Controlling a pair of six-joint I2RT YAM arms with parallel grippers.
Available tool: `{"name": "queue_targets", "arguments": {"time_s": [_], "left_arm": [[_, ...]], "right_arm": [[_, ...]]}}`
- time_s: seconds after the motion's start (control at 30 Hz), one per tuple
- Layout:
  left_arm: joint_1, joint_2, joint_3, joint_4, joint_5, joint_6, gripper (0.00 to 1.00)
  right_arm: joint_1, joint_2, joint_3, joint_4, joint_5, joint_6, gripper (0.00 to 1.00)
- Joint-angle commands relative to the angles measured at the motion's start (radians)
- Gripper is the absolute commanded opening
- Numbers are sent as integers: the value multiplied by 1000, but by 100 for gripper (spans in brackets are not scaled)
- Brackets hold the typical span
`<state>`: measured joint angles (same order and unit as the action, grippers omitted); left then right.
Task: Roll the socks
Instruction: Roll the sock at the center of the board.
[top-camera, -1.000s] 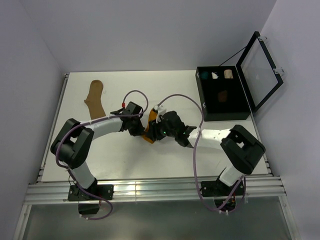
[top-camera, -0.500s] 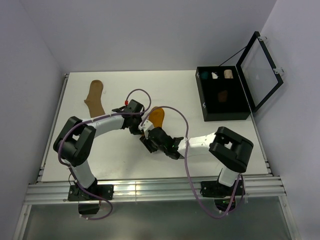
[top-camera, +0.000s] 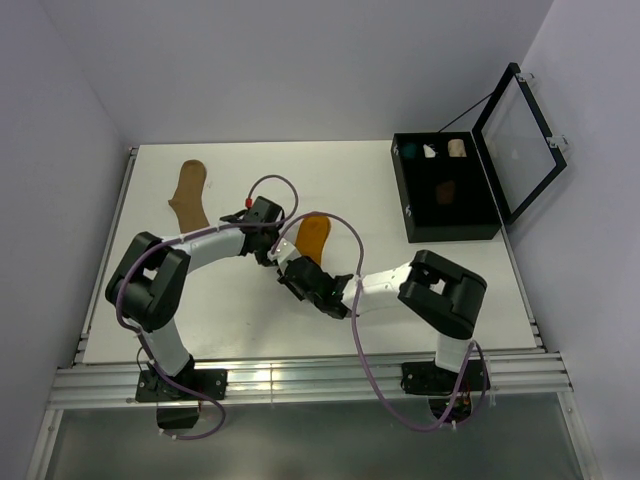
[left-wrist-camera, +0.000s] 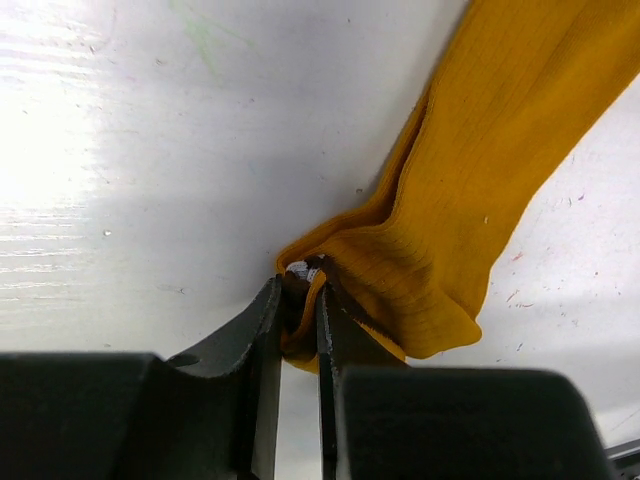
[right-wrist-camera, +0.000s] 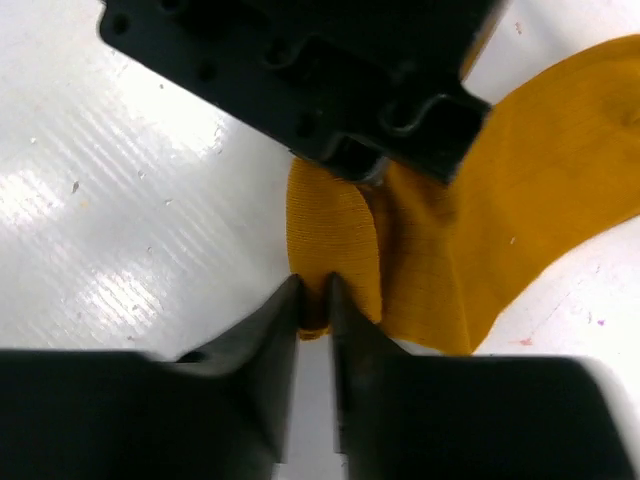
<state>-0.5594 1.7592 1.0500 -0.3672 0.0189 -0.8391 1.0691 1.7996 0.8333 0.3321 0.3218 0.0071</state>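
A mustard-orange sock (top-camera: 313, 234) lies mid-table, its near end bunched between both grippers. My left gripper (top-camera: 277, 251) is shut on the cuff end, where a bit of striped edge shows between the fingers (left-wrist-camera: 300, 287); the sock (left-wrist-camera: 500, 160) runs away to the upper right. My right gripper (top-camera: 291, 273) is shut on a folded lobe of the same sock (right-wrist-camera: 335, 235), its fingertips (right-wrist-camera: 315, 298) pinching the fold's lower edge. The left gripper's black body (right-wrist-camera: 320, 70) sits just beyond. A tan sock (top-camera: 188, 195) lies flat at the far left.
A black compartment box (top-camera: 492, 195) with its clear lid (top-camera: 520, 125) propped open stands at the far right. It holds small teal (top-camera: 409, 152), white (top-camera: 429, 151) and cream (top-camera: 457, 147) bundles, plus a dark brown shape (top-camera: 446, 190). Both arms cross the table's near middle.
The right arm turned its wrist and lowered its gripper, uncovering more of the sock's far part. Its jaws narrowed onto the sock's fold. The left gripper kept its grip and barely moved.
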Motion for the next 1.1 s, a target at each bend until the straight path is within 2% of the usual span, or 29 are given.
{"name": "queue_targets", "arguments": {"time_s": [0.0,0.03,0.07,0.17,0.27,0.3,0.37,0.4,0.53,0.7,0.87,1.07], "left_arm": [[4,-1,13,-15,7,29,18],[6,-3,13,-16,7,31,19],[9,-4,13,-18,7,31,20],[22,-17,13,-18,1,25,27],[38,-53,4,0,-10,5,36],[41,-66,-2,10,-13,-2,44],[55,-101,-24,36,-14,-26,54],[58,-112,-31,40,-14,-37,65],[75,-178,-79,57,-89,-98,77],[98,-294,-169,109,-125,-159,80],[98,-354,-261,171,-77,-180,79],[53,-376,-331,223,-43,-210,78]], "right_arm": [[-3,64,6,-44,-4,20,18],[-12,63,3,-48,-12,28,12],[-17,60,1,-48,-32,31,0],[-43,35,-3,-61,-84,54,0],[-83,0,-2,-84,-211,102,0],[-93,-9,-2,-87,-280,114,0],[-127,-28,10,-108,-352,148,0],[-139,-32,16,-116,-386,160,0],[-214,-37,50,-139,-626,237,0],[-316,1,52,-65,-887,408,0],[-414,70,20,137,-1113,632,0],[-474,184,30,268,-1216,797,0]]}}
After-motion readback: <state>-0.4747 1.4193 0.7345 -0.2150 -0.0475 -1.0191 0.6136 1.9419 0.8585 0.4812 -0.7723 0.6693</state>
